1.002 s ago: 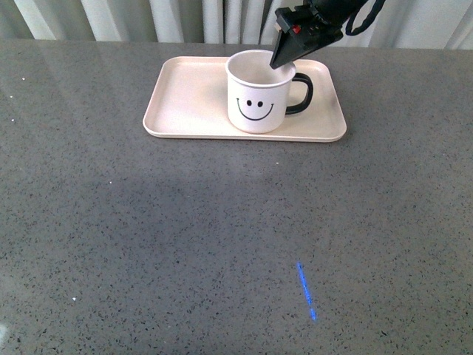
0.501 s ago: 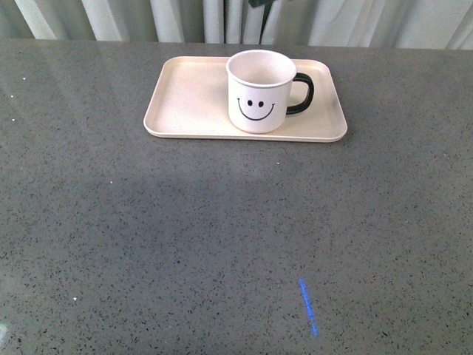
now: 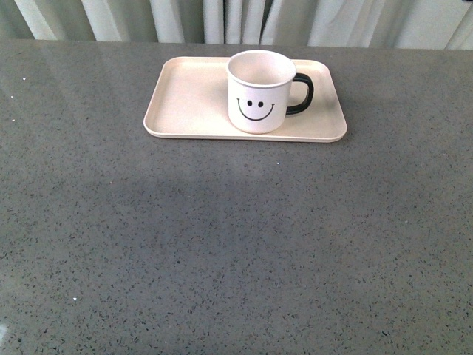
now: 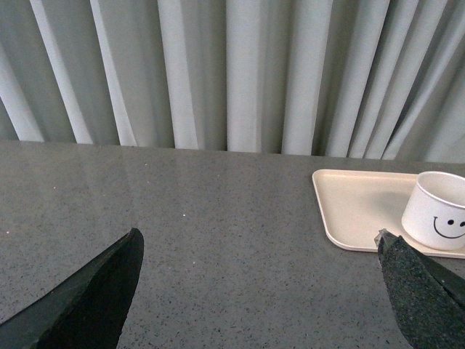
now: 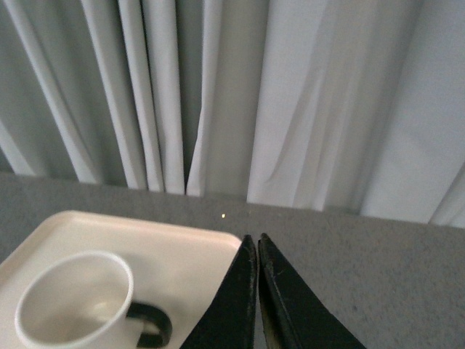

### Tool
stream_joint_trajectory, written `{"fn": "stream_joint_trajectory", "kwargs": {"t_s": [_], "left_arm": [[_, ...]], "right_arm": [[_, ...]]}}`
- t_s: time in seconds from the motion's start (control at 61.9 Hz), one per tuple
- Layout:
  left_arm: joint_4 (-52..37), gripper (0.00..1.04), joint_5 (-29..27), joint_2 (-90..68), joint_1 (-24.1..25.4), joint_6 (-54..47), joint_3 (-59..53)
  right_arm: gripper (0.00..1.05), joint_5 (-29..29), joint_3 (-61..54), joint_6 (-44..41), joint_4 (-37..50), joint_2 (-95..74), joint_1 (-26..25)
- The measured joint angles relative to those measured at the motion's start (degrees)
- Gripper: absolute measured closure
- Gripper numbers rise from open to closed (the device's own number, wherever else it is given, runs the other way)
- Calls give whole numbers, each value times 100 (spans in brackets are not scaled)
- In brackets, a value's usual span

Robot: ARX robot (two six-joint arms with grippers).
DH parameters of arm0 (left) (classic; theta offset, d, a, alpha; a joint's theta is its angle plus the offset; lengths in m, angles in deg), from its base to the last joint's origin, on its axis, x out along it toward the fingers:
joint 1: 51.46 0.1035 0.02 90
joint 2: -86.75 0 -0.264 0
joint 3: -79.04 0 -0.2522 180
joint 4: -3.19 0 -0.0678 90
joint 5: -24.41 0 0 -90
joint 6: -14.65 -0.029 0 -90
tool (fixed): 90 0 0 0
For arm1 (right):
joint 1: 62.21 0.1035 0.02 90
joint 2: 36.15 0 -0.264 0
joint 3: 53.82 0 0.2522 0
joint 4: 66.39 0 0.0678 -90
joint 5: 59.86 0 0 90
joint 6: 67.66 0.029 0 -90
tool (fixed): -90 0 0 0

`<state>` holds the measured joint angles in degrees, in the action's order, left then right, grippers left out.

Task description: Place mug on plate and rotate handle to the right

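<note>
The white mug (image 3: pixel 259 92) with a black smiley face stands upright on the pale pink-beige plate (image 3: pixel 192 96), right of its middle. Its black handle (image 3: pixel 301 95) points right. Neither gripper shows in the front view. In the left wrist view my left gripper (image 4: pixel 261 291) is open and empty above bare table, with the plate (image 4: pixel 356 207) and mug (image 4: pixel 439 218) off to one side. In the right wrist view my right gripper (image 5: pixel 256 240) is shut and empty, raised beside the plate (image 5: pixel 182 247); the mug (image 5: pixel 73 305) and its handle (image 5: pixel 149 323) show below it.
The grey speckled table (image 3: pixel 236 244) runs out in front of the plate. Pale pleated curtains (image 3: pixel 222 18) hang along the table's far edge.
My right gripper was over the mug's rim a second ago and has lifted away out of the front view. A blue streak of light on the table has gone. The mug has not moved.
</note>
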<state>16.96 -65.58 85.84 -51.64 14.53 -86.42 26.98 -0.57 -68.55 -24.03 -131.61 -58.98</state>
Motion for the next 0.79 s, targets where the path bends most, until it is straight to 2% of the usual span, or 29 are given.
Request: {"fn": "stream_joint_trajectory", "kwargs": {"t_s": [0.097,0.145,0.55,0.598,0.792], "left_arm": [[0,9,-2,0,0,0,0],[0,9,0,0,0,0,0],[0,9,0,0,0,0,0],[0,9,0,0,0,0,0],[0,9,0,0,0,0,0]], "right_arm": [[103,63,-905,28,249,612,-44],[103,295,-1270,28,321,920,-192],[103,317,-2806,31,195,2535,-326],[103,315,-3056,31,474,2588,-326],[103,315,-3532,31,-114,3545,-326]]}}
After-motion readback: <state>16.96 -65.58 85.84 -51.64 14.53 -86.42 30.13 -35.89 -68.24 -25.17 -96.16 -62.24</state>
